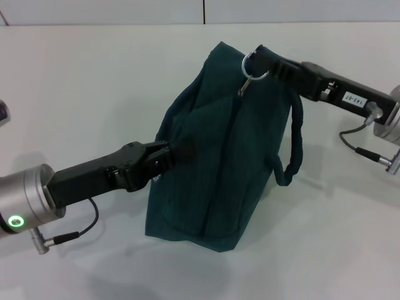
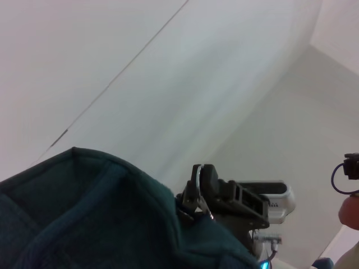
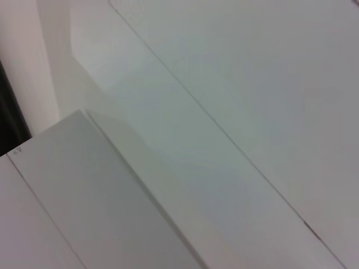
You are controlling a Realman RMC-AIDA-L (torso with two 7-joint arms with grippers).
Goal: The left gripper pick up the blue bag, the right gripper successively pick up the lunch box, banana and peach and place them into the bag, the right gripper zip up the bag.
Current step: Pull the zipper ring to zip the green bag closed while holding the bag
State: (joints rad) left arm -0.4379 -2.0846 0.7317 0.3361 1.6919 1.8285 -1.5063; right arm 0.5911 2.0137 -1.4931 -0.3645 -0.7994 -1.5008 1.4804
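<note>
Zip step, looks nearly done. Blue bag (image 1: 219,156) upright on bench (image 1: 75,94), left gripper (image 1: 167,156) pinching its side. Right gripper (image 1: 262,61) clamped on zipper ring (image 1: 253,67) at top corner. Next: let go, back off gently.

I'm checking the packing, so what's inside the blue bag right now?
Cannot tell: the blue bag looks closed, its contents hidden. The right hand is at its ring pull; the left hand grips its side.
</note>
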